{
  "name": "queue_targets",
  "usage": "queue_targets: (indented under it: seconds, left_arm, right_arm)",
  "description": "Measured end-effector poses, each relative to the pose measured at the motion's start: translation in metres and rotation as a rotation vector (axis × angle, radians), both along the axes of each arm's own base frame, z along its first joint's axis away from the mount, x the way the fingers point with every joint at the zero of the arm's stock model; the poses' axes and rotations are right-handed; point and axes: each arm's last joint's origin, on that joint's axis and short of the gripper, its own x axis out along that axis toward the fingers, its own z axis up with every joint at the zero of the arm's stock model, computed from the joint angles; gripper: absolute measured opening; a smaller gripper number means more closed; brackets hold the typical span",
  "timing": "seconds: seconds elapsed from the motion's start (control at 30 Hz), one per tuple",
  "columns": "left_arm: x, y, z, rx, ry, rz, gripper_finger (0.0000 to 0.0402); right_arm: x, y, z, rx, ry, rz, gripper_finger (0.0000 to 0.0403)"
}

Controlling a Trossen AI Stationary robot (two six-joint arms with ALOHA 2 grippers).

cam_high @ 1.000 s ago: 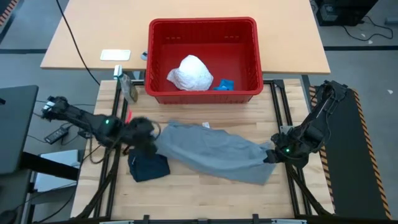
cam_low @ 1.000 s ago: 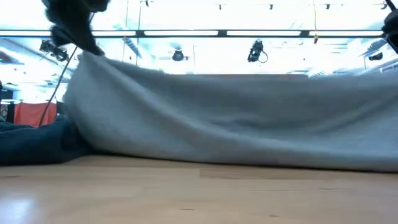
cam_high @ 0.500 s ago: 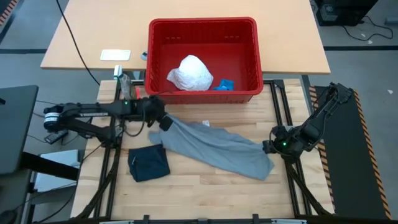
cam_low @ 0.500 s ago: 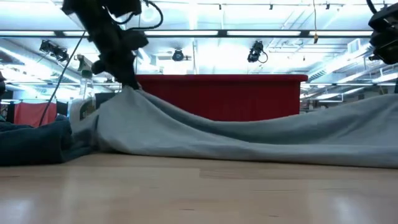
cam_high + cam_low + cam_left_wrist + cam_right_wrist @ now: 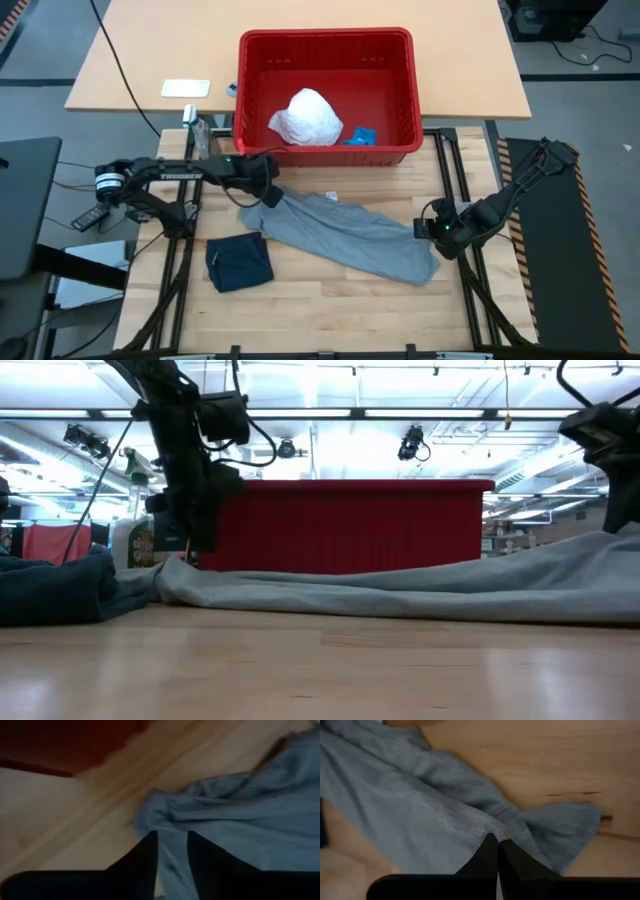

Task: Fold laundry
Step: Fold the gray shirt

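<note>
**Inspector A:** Risk noted: grey cloth [image 5: 350,237] liable to bunch or slide off the fold line if pulled from one end only, left hand [image 5: 270,193] parted at the corner just ahead of its fingertips, hold doubtful.

**Inspector B:** Confirmed. Right hand [image 5: 433,229] clamped shut on the opposite edge, low over the desk [image 5: 330,310]. Left arm stretched flat, hand tipped down beside the red basket [image 5: 325,95]. Navy piece [image 5: 240,264] lying apart, below the left hand.

Your left gripper [image 5: 268,195] sits at one end of the grey cloth garment [image 5: 350,235], your right gripper [image 5: 432,229] at the other; the folded dark navy cloth [image 5: 239,263] lies just beside the left gripper, the red plastic basket [image 5: 325,148] beyond it.
</note>
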Motion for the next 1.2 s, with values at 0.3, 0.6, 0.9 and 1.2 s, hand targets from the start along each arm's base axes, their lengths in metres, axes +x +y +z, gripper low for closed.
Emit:
queue_targets:
  seconds: [0.3, 0.6, 0.9, 1.2]
  left_arm:
    - [0.011, -0.026, 0.061, -0.039, -0.4, -0.064, 0.0169]
    - [0.068, -0.086, 0.021, -0.115, -0.458, -0.253, 0.0152]
    - [0.095, -0.116, -0.043, -0.275, -0.332, -0.25, 0.015]
    - [0.092, -0.092, -0.067, -0.272, -0.162, -0.3, 0.015]
  right_arm:
    - [0.003, 0.002, 0.005, 0.034, 0.033, 0.067, 0.0099]
    - [0.035, 0.0, 0.031, -0.29, -0.093, 0.361, 0.0134]
    - [0.07, -0.006, -0.01, -0.298, 0.239, 0.696, 0.0118]
    - [0.078, 0.01, -0.061, -0.064, 0.435, 0.662, 0.0088]
